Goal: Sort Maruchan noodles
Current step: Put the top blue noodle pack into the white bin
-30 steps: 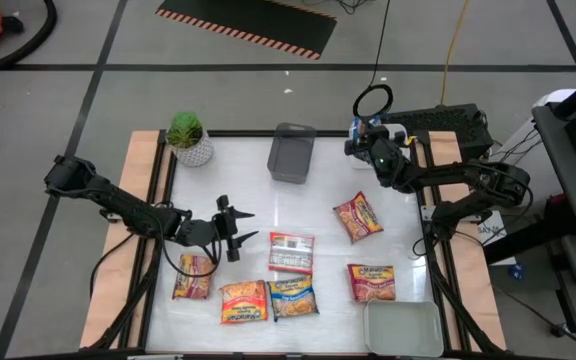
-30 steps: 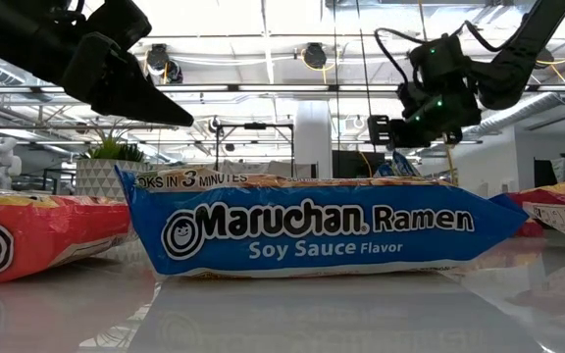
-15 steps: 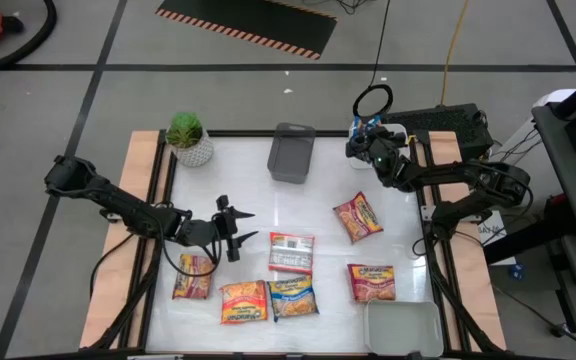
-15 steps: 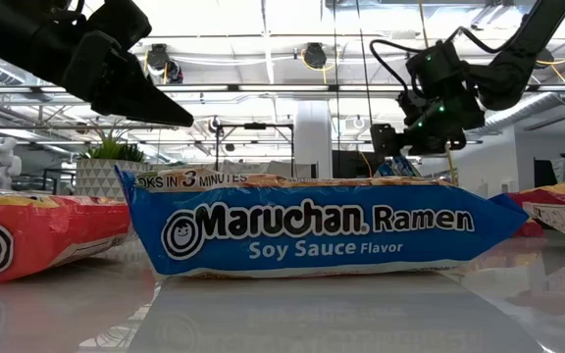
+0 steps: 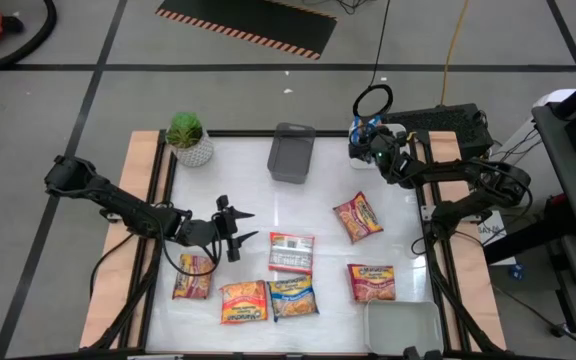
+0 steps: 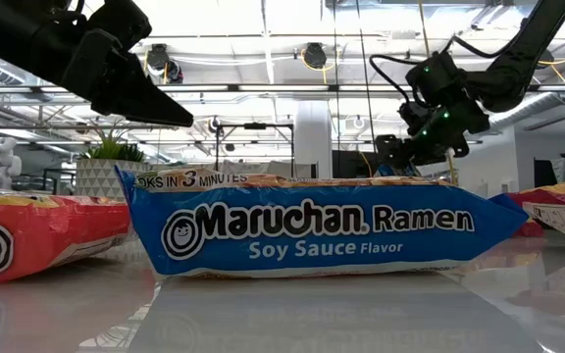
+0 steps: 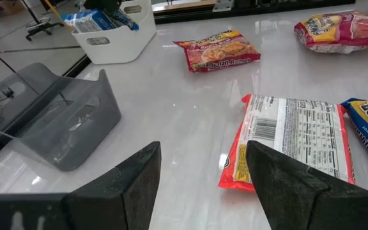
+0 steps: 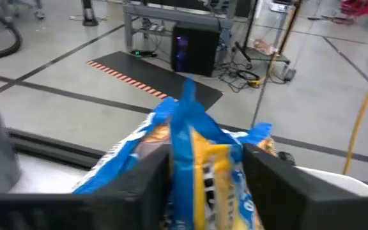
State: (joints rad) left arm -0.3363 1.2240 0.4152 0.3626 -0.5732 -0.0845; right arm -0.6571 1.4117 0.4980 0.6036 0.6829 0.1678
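Right arm is folded back over the far right corner of the bench [image 5: 238, 160], elbow out past the edge, with the right hand [image 5: 371, 141] tipped down over the white bin [image 7: 115, 39]. In its wrist cam a blue-and-yellow packet [image 8: 200, 156] sits between its fingers [image 8: 152, 185], but I honestly can't tell if they're clamped on it or already slack. Left arm reaches in from the left edge, stretched low across the bench, left hand [image 5: 236, 229] hovering with its fingers spread and nothing in them, just beside the white-and-red packet [image 5: 291, 252]. The rest of the noodle packets lie flat: a blue soy sauce packet [image 5: 293, 297] and an orange one [image 5: 244, 301] at the near edge, two more [image 5: 358, 217] right of centre.
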